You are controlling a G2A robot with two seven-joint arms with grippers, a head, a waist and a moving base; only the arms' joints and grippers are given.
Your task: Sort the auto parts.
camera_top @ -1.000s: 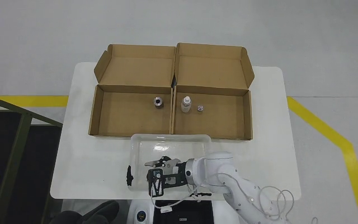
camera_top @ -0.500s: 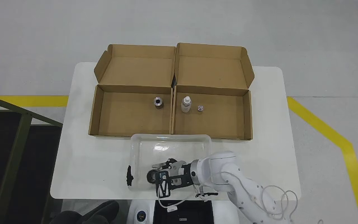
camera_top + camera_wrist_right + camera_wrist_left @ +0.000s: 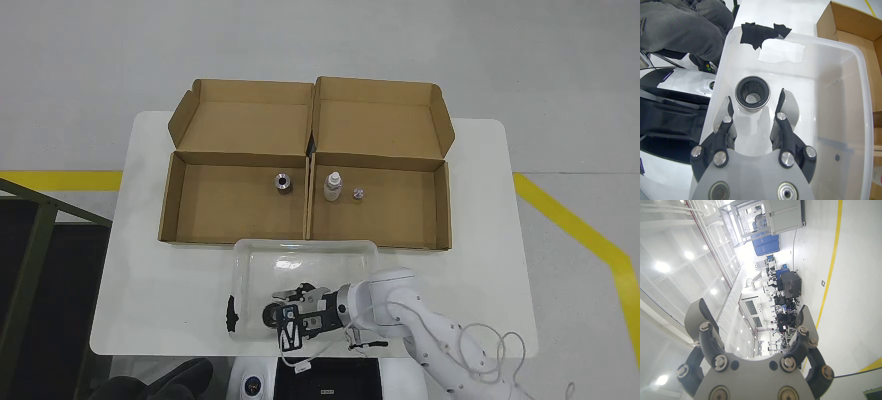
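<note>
The round black and silver part point(image 3: 752, 93) point(image 3: 272, 316) stands on its end inside the clear plastic tub point(image 3: 857, 51) point(image 3: 305, 243), with its hole facing up. It sits on the tub floor, close to the end wall that has torn black tape point(image 3: 761, 36) point(image 3: 231, 313) stuck over its rim. The right jaws are down inside the tub and they are open. The part is right at their tips, 1 tip on each side of it. There is a small gap on both sides, so they are not touching it or squeezing it. The tub sits on the white table point(image 3: 150, 280), on the edge near the robot. Just past the tub, 2 brown cardboard boxes lie side by side with their lids folded back. The left box point(image 3: 172, 200) has 1 small metal ring point(image 3: 283, 181) in it, close to the wall it shares with the other box. The right box point(image 3: 443, 205) has 2 things in it, a little white bottle point(image 3: 333, 186) standing up and a small round metal piece point(image 3: 357, 193) just beside it. Both are near the shared wall too. The left jaws are open as well, with nothing between them. They point away from the table, toward a big bright room with ceiling lights, a white floor and a yellow floor line point(image 3: 831, 275).
</note>
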